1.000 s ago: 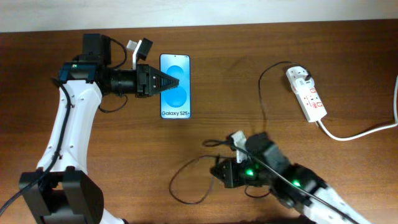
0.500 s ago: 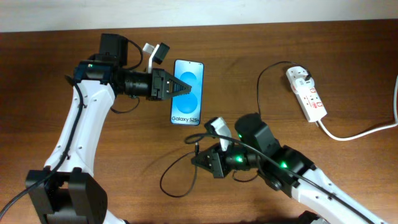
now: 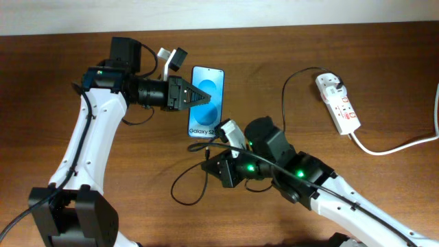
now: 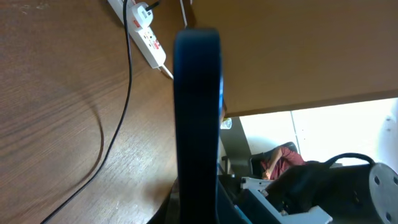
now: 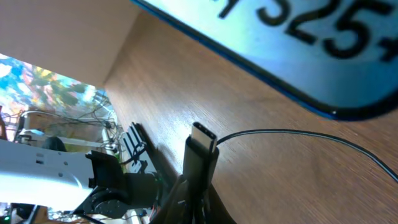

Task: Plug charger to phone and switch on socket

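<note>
The phone (image 3: 207, 101) with its lit blue screen reading "Galaxy S25+" is held at its left edge by my left gripper (image 3: 199, 98), which is shut on it. In the left wrist view the phone (image 4: 196, 112) shows edge-on as a dark bar. My right gripper (image 3: 212, 165) is shut on the charger's plug tip (image 5: 202, 149), just below the phone's bottom end (image 5: 298, 56), not touching it. The thin black cable (image 3: 188, 185) loops above the table. The white socket (image 3: 338, 103) with red switches lies at the far right; the white adapter (image 3: 339, 85) sits in it.
The socket's thick white cord (image 3: 398, 144) runs off the right edge. The charger cable (image 3: 288, 92) runs from the socket across the table. The socket also shows in the left wrist view (image 4: 142, 34). The brown table (image 3: 68, 41) ends at a pale back edge.
My left arm carried the phone to the right and then stayed. My right gripper moved up and left with the plug tip, closing on the phone's bottom end.
</note>
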You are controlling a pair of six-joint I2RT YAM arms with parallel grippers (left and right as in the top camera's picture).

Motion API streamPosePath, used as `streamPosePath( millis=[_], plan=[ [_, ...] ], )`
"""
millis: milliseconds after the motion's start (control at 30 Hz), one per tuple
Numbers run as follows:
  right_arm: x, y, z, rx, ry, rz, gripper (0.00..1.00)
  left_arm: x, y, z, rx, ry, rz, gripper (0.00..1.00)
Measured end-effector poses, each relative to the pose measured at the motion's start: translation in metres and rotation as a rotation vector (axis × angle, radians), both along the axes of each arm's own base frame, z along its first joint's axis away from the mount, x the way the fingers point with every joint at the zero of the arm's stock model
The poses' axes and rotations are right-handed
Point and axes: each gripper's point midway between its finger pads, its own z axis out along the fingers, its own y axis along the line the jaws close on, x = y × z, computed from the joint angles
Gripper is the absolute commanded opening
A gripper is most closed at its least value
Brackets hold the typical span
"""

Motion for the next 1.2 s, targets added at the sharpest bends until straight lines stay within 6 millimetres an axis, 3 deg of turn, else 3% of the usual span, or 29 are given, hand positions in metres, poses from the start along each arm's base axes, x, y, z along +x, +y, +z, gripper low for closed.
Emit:
streamPosePath(
  millis=[267,500,633,700,833,1100,1200],
  plan=[
    [0.015,0.008,0.0,-0.019,0.0,-0.028,0.04,-0.005,-0.012,-0.008,0.048,-0.007,-0.024,0.0],
    [0.013,0.01,-0.004,-0.032,0.017,-0.017,0.04,-0.007,-0.015,-0.01,0.063,-0.008,-0.031,0.0],
    [0.001,0.006,-0.01,-0.058,0.052,0.031,0.04,-0.004,-0.011,-0.01,0.062,-0.009,-0.019,0.0],
    [-0.001,0.007,-0.009,-0.053,0.048,0.048,0.04,0.0,-0.003,-0.007,0.046,-0.03,-0.007,0.0],
    [0.0,0.014,0.011,0.017,-0.01,0.075,0.04,0.003,0.004,-0.001,0.008,-0.058,-0.006,0.0],
    [0.002,0.017,0.015,0.037,-0.026,0.08,0.04,0.0,0.003,0.0,0.0,-0.056,-0.015,0.0],
    [0.011,0.01,0.012,0.029,-0.014,0.05,0.04,0.0,0.002,0.0,-0.002,-0.055,-0.016,0.0]
  ],
)
